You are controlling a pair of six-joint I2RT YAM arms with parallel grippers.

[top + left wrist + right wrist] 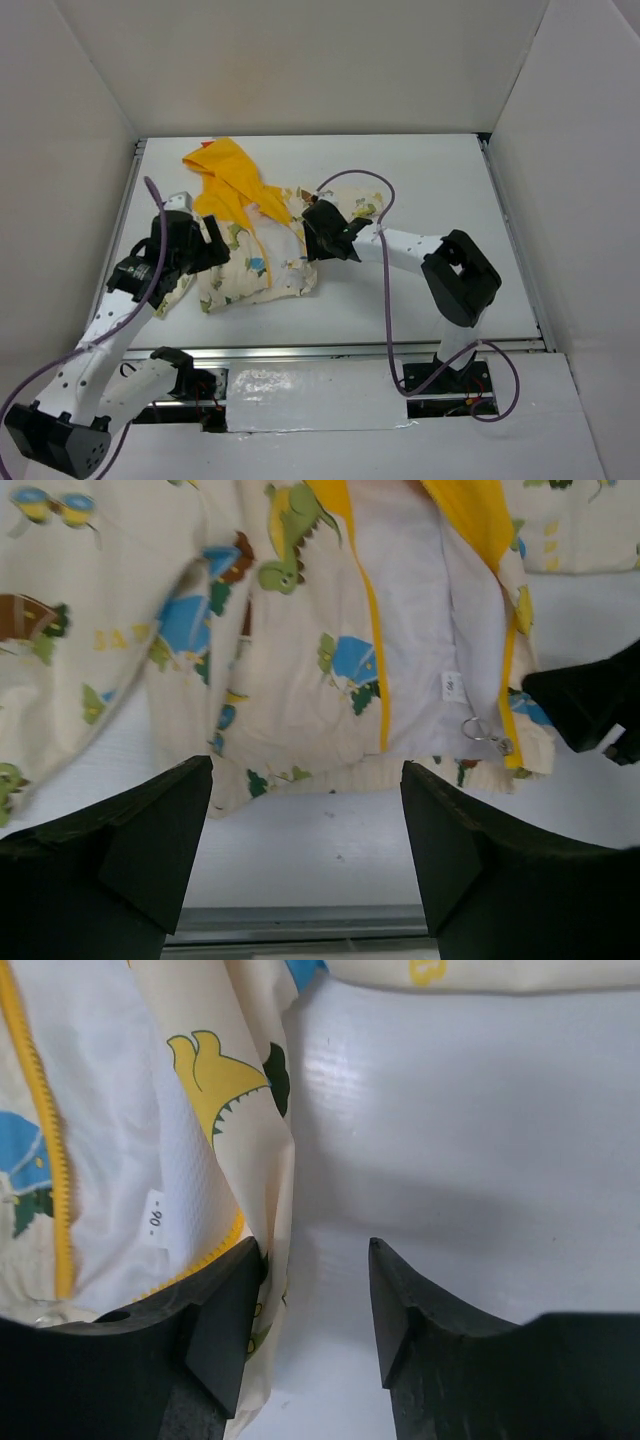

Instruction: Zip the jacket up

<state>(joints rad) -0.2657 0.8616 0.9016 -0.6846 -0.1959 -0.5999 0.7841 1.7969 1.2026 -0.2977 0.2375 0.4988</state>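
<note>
The cream jacket with animal prints lies unzipped on the white table, its yellow hood towards the far left. In the left wrist view the jacket shows its white lining, yellow zipper edges and a metal zipper pull at the bottom hem. My left gripper is open and empty, high above the jacket's left side. My right gripper is open at the jacket's right front edge. The fabric lies against its left finger.
The white table is walled in by white panels on three sides. A metal rail runs along its near edge. A purple cable loops over the right arm. A sleeve lies behind the right gripper.
</note>
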